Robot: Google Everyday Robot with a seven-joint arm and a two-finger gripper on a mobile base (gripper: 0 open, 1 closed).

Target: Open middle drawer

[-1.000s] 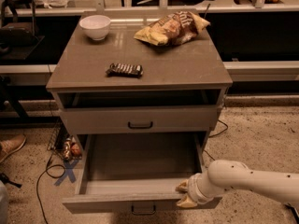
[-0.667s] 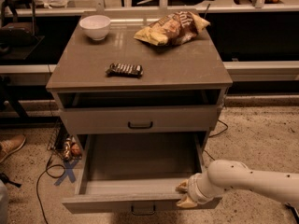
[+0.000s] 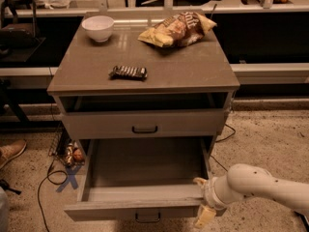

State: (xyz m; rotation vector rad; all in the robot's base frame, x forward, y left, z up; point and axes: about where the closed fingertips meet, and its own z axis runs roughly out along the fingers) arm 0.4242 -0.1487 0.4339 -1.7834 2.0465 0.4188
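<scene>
The middle drawer (image 3: 145, 209) is pulled far out of the grey-brown cabinet (image 3: 145, 71). Its inside is bare and its small dark bar handle (image 3: 147, 219) sits at the bottom edge of the view. My gripper (image 3: 201, 199) is at the right end of the drawer's front panel. It is open, with one finger (image 3: 198, 181) on the inner side of the panel and the other (image 3: 203, 218) on the outer side. The drawer above (image 3: 145, 124) stands slightly out, with a dark gap over it. The lowest drawer is hidden.
On the cabinet top are a white bowl (image 3: 98, 27), a chip bag (image 3: 177, 29) and a dark snack bar (image 3: 128, 72). Cables and small items (image 3: 67, 153) lie on the floor to the left. A shoe (image 3: 12, 151) is at the left edge.
</scene>
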